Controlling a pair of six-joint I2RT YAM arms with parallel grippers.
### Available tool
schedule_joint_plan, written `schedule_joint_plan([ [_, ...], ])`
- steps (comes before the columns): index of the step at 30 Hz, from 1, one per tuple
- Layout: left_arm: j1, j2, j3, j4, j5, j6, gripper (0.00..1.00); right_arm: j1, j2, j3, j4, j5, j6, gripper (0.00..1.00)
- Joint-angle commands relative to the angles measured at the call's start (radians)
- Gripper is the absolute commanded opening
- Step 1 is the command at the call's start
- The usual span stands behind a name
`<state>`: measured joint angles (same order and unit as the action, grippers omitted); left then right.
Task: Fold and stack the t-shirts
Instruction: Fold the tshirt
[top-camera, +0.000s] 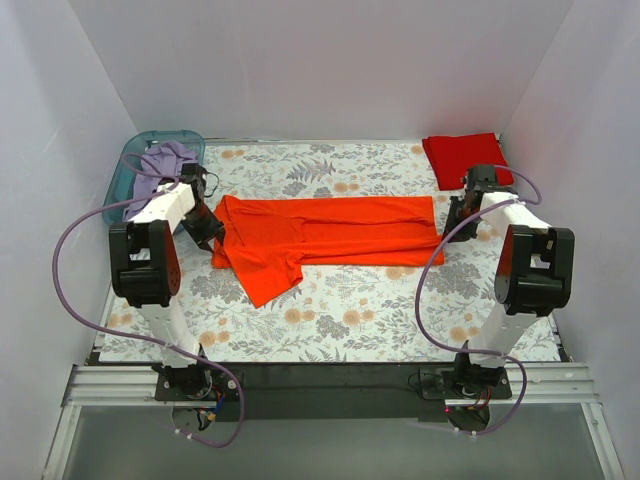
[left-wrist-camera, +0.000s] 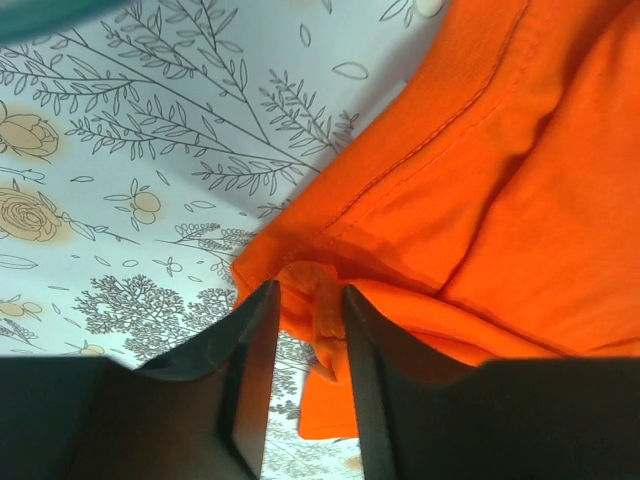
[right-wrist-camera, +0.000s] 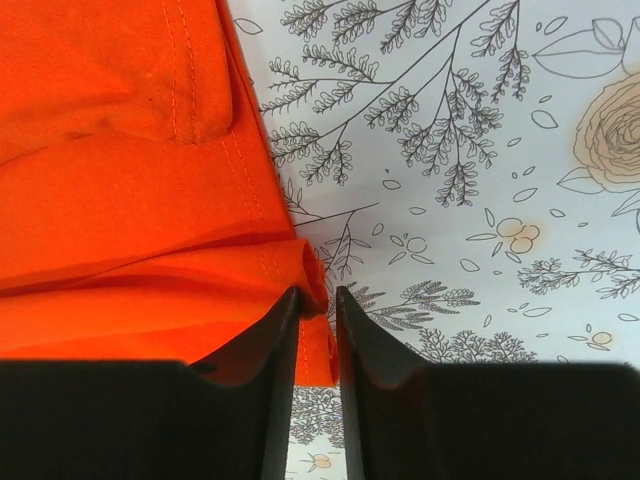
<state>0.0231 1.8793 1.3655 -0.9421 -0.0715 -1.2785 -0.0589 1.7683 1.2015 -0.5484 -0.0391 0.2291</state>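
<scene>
The orange shirt lies mid-desk as a long band, doubled lengthwise; its long axis runs left to right, well apart from the red shirt, which sits folded at the far right corner. A sleeve flap spills toward the near side at the left end, so the shoulders likely point left and the hem right; the collar itself is not visible.

The left claw is opening around a bunched corner of orange cloth at the band's left end; the right claw is starting to let go of the folded, stitched edge at the right end, jaws almost shut on it.

The step in hand looks like releasing the band after a fold. To do it well:
- let go of both ends together and level, so the doubled layers do not slide apart;
- pull gently outward along the long axis, only enough to take out slack, since the left grip holds a crumpled bunch that could slip;
- mind the loose sleeve; it should tuck under or onto the band, not trail on the desk.
</scene>
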Motion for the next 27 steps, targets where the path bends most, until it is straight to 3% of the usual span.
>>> schedule_joint_plan([
  [1,-0.009,-0.041,0.061,-0.004,-0.036,0.008,0.32,0.008,-0.027,0.044,0.019,0.022,-0.008,0.29],
  [7,-0.051,-0.132,0.052,-0.021,-0.056,0.007,0.64,0.011,-0.130,-0.003,0.021,0.012,0.004,0.34],
  [10,-0.052,-0.218,-0.020,-0.012,-0.051,-0.007,0.74,0.010,-0.196,-0.074,0.036,-0.014,0.021,0.36],
  [16,-0.052,-0.394,-0.234,0.061,-0.021,-0.038,0.74,-0.033,-0.323,-0.288,0.155,-0.134,0.107,0.43],
  [19,-0.052,-0.446,-0.340,0.121,0.015,-0.062,0.72,-0.056,-0.391,-0.399,0.231,-0.202,0.194,0.54],
  [23,-0.042,-0.457,-0.429,0.212,0.068,-0.108,0.70,-0.067,-0.414,-0.477,0.326,-0.263,0.275,0.56],
  [27,-0.026,-0.448,-0.456,0.238,0.105,-0.125,0.60,-0.078,-0.394,-0.508,0.366,-0.311,0.303,0.55],
])
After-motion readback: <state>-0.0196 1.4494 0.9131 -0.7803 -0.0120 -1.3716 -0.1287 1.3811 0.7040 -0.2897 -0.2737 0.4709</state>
